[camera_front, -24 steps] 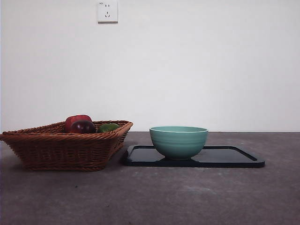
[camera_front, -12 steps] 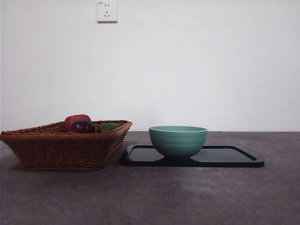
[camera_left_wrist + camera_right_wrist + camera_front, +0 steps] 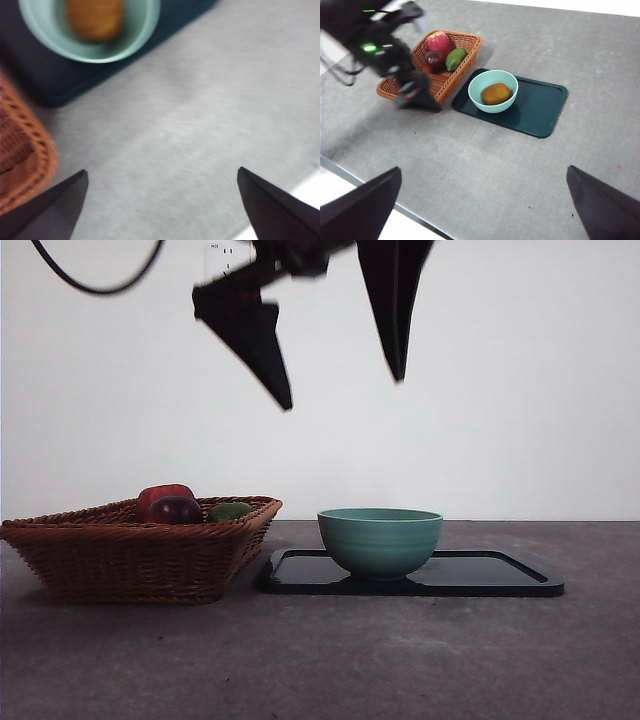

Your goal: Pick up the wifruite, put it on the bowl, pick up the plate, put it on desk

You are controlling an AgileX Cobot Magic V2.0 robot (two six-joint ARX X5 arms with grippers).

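Since fruit (image 3: 496, 93) lies in bowl (image 3: 493, 91) | left hand (image 3: 335, 380) wide, empty, above | bowl below awaits lift.

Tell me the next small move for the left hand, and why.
Probably lower the left hand, jaws open, toward the rim of the bowl. The wifruite already lies in the bowl, which stands on the black tray, so lifting the dish looks like the next step. The left hand hangs high above it, holding nothing. The right hand waits, open.
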